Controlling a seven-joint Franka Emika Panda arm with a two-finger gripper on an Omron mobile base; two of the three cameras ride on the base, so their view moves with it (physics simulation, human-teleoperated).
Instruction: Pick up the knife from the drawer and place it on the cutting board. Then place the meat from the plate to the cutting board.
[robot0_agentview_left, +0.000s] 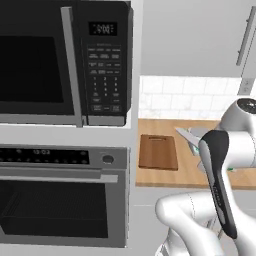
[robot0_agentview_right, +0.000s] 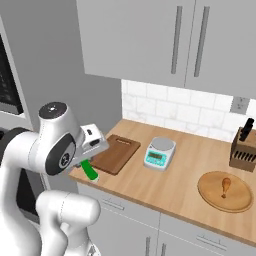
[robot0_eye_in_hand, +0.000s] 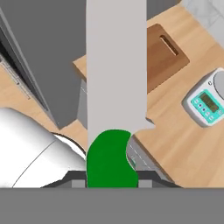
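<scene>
- Gripper (robot0_agentview_right: 91, 159) clamps the knife (robot0_eye_in_hand: 114, 100) by its green handle, blade pointing to 12 o'clock in the hand view, handle at 6.
- From the right base view, the green handle pokes out below the hand, above the tabletop's (robot0_agentview_right: 190, 172) front corner.
- Cutting board (robot0_agentview_right: 115, 153) lies bare on the tabletop, just past the gripper; in the hand view it sits at 1 o'clock behind the blade.
- Kitchen scale (robot0_agentview_right: 160, 152) stands just beside the board, at its 3 o'clock.
- Plate (robot0_agentview_right: 207, 192) rests well apart to the right, the meat (robot0_agentview_right: 226, 187) lying on it.
- Knife block (robot0_agentview_right: 243, 148) stands at the plate's 12 o'clock.
</scene>
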